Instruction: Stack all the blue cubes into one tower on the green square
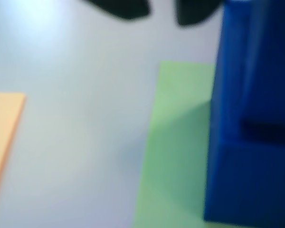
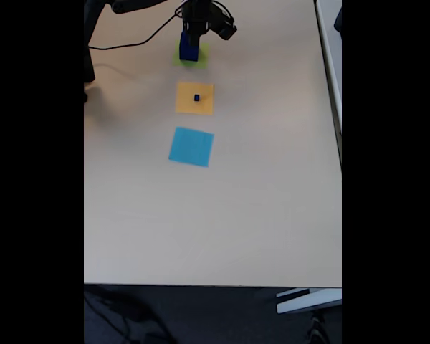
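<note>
The gripper (image 2: 191,32) sits just beside the stack of blue cubes (image 2: 188,49), which stands on the green square (image 2: 191,54) at the far end of the table (image 2: 272,179). In the wrist view the stack (image 1: 251,142) is a big blurry blue block just below and to the right of the dark fingertips (image 1: 121,8) at the top edge, with the green paper (image 1: 175,142) under it. Whether the fingers are spread or pinched on the top cube is impossible to tell; it's too blurry and too small.

One tiny blue cube (image 2: 197,97) is left, sitting on the orange square (image 2: 195,98), the next patch toward the camera from the gripper. Past that is the light-blue square (image 2: 191,146), nothing on it.

What could go wrong: the stack looks tall and narrow, so any sideways drift while pulling up would probably nudge it over. The last cube is really small too, so it could easily slip out of a pinch or land off-centre on top.

Room-wise it's fine on the near side, loads of open table. Behind and to the left in the fixed view there's a cable (image 2: 136,41) and the table's far edge close by, so backing off that way is tighter.
</note>
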`<state>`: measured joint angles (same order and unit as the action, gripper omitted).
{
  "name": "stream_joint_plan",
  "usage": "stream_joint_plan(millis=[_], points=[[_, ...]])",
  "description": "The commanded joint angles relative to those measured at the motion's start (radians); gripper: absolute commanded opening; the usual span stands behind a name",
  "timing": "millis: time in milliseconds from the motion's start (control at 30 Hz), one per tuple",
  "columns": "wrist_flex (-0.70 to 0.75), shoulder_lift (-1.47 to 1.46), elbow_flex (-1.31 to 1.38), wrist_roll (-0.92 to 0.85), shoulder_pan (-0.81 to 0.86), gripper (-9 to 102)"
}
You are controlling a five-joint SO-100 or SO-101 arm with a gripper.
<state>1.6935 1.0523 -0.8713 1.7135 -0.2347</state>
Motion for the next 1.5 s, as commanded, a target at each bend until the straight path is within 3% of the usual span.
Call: stream_joint_plan(millis=[0, 1067, 1467], points=[[-0.003, 0.002, 0.064, -0.006, -0.006, 0], [0.0, 0.002, 0.074, -0.008, -0.018, 0], [0.058, 0.094, 0.129, -0.143, 0.071, 0]])
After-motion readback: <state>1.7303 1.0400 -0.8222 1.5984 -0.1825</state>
